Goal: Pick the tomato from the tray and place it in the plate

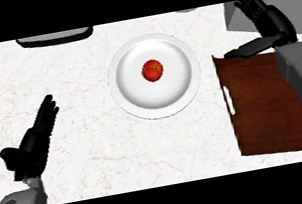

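One tomato (152, 70) is seen lying at the middle of the white plate (139, 103), red with a small dark stem spot on top, and nothing else is carried by the plate. The plate is set on the pale marbled counter (69, 88), slightly above the centre of the head view. At about three to four o'clock from the plate, a dark brown tray (269, 118) is placed just beside it, with a white handle (228, 99) shown on the edge nearest the plate. The right hand (267, 27) is held at roughly two o'clock from the plate, above the tray's far corner, well apart from the tomato; its fingers are extended upward and the thumb is stuck out toward the plate, and nothing is held by it. The left hand (37, 137) is shown at about eight o'clock from the plate, resting open near the lower left of the view, with straight fingers pressed together and pointed upward. A dark grey object (54, 38) is partly seen at the counter's far edge, at about eleven o'clock.
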Tool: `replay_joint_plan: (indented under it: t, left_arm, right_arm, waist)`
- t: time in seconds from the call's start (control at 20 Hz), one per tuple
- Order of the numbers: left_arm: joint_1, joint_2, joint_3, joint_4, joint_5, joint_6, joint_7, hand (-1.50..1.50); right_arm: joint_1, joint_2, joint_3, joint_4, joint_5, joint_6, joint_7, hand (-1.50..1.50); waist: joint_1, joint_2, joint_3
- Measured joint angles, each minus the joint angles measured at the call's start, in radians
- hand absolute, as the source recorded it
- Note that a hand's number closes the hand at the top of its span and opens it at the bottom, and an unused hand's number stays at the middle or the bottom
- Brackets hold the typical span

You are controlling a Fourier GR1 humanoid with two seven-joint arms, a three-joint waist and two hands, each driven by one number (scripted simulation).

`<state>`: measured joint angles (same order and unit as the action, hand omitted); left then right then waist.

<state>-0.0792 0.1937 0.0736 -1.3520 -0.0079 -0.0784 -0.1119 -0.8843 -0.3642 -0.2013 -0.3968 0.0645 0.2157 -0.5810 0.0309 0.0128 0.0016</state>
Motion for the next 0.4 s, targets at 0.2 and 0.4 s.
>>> replay_joint_plan:
  t: [0.2, 0.4]
  left_arm:
    - [-0.001, 0.007, 0.003, -0.014, 0.004, -0.011, 0.004, 0.0]
    - [-0.015, 0.007, 0.006, 0.008, 0.001, -0.016, -0.004, 0.0]
  right_arm:
    - [-0.001, -0.048, 0.005, 0.086, 0.033, 0.04, -0.099, -1.5]
    - [-0.009, -0.067, 0.005, 0.153, 0.058, 0.038, -0.166, -1.5]
  waist:
    - [0.009, 0.003, 0.001]
    - [0.014, 0.006, 0.001]
